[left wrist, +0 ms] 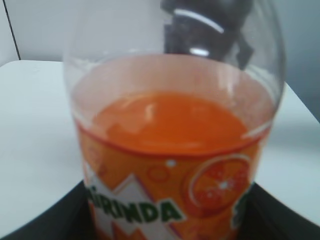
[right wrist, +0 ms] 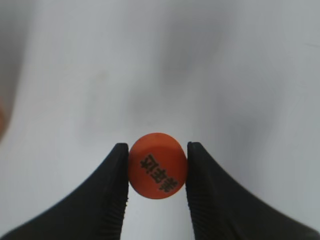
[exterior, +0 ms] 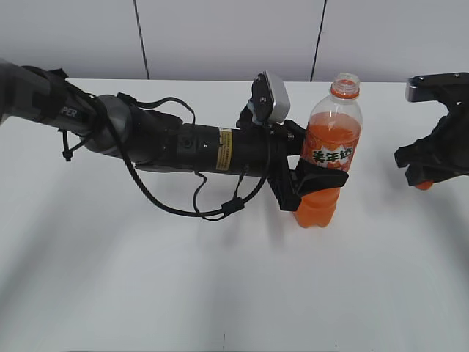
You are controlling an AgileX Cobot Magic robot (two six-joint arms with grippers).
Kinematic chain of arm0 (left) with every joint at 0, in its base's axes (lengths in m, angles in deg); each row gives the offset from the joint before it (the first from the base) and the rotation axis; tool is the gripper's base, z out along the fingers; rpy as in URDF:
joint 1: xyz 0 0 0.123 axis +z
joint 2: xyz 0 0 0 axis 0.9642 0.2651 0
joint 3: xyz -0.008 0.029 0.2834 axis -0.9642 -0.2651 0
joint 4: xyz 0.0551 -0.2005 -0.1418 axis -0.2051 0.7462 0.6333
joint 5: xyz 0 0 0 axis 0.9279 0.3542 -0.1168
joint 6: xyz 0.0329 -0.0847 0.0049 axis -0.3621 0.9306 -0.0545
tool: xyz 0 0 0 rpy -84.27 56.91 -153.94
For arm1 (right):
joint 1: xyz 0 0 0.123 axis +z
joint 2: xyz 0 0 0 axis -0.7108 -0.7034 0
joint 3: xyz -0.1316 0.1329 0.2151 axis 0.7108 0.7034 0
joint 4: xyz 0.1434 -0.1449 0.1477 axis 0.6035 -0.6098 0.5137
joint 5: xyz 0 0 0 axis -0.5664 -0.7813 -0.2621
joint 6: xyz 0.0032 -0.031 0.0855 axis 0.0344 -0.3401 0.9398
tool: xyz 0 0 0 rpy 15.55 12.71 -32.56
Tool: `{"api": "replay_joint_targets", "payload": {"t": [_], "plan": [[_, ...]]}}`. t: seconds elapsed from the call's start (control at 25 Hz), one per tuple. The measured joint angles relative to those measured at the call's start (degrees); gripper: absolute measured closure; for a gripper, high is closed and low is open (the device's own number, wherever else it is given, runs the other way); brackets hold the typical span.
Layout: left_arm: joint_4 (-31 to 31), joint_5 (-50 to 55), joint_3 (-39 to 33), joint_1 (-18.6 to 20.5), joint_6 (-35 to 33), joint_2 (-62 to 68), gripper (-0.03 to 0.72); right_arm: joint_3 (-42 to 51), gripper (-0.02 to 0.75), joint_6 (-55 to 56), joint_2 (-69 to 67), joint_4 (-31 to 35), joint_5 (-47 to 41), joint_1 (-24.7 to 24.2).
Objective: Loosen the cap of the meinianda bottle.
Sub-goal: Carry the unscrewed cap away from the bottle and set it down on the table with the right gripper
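The meinianda bottle (exterior: 331,139) stands upright on the white table, right of centre, its orange label facing me. Its neck (exterior: 345,86) shows bare clear threads with an orange ring below and no cap on it. My left gripper (exterior: 322,180) reaches in from the left and is shut on the bottle's label band. In the left wrist view the bottle (left wrist: 170,150) fills the frame between the two black fingers (left wrist: 55,222). At the far right, away from the bottle, my right gripper (exterior: 423,183) is shut on the orange cap (right wrist: 157,165), held by its sides above the table.
The white table (exterior: 220,293) runs back to a pale panelled wall. The left arm with its looping black cable (exterior: 194,209) lies across the left half of the table. Bare tabletop separates the bottle from the right gripper.
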Motion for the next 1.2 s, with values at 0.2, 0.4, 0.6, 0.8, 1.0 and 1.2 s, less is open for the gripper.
{"api": "replay_joint_targets", "payload": {"t": [0.2,0.4,0.6,0.8,1.0,1.2], "plan": [[0.00,0.00,0.00,0.00,0.00,0.00,0.262,0.00,0.470,-0.59,-4.31,0.91,4.52,-4.31],[0.00,-0.05,0.00,0.00,0.00,0.00,0.262,0.00,0.470,-6.36,-7.94,7.87,6.49,-5.81],[0.01,-0.05,0.00,0.00,0.00,0.00,0.262,0.00,0.470,-8.06,-9.59,10.03,8.34,-5.81],[0.01,-0.05,0.00,0.00,0.00,0.00,0.262,0.00,0.468,-8.17,-10.71,10.07,9.08,-5.81],[0.06,-0.05,0.00,0.00,0.00,0.00,0.262,0.00,0.321,-8.29,-11.96,10.13,8.23,-5.81],[0.06,-0.05,0.00,0.00,0.00,0.00,0.262,0.00,0.106,-8.22,-11.96,10.97,8.02,-5.81]]}}
